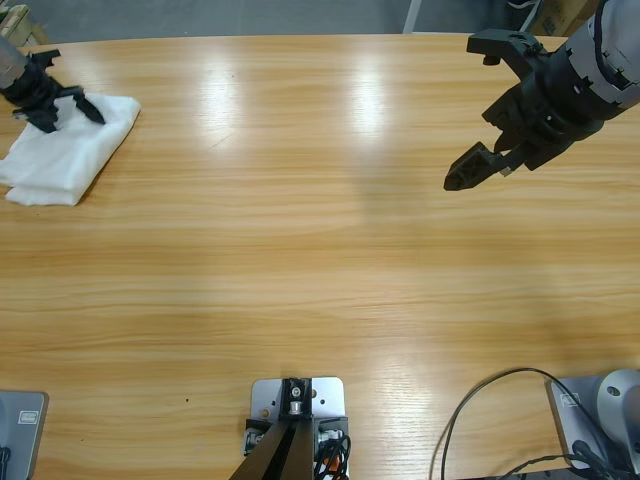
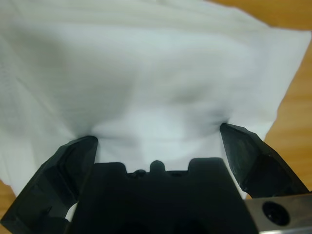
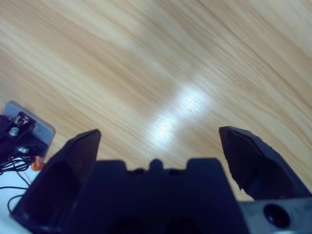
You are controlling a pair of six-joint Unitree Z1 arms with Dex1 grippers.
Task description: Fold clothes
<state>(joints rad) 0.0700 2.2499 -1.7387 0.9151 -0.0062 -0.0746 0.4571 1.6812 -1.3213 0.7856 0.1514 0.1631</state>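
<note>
My left claw [image 1: 62,108] stands spread wide directly over the folded T-shirt [image 1: 68,152] at the worktop's [image 1: 320,260] far-left corner, gripping nothing. My right claw [image 1: 492,108], likewise spread and empty, hangs far right, well apart from it; the left is nearer.

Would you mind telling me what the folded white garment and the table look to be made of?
The folded white garment looks like soft matte cotton-type fabric: it creases and dimples under the left gripper. The table looks like wood or wood-look laminate: long grain lines, glossy light reflections.
</note>
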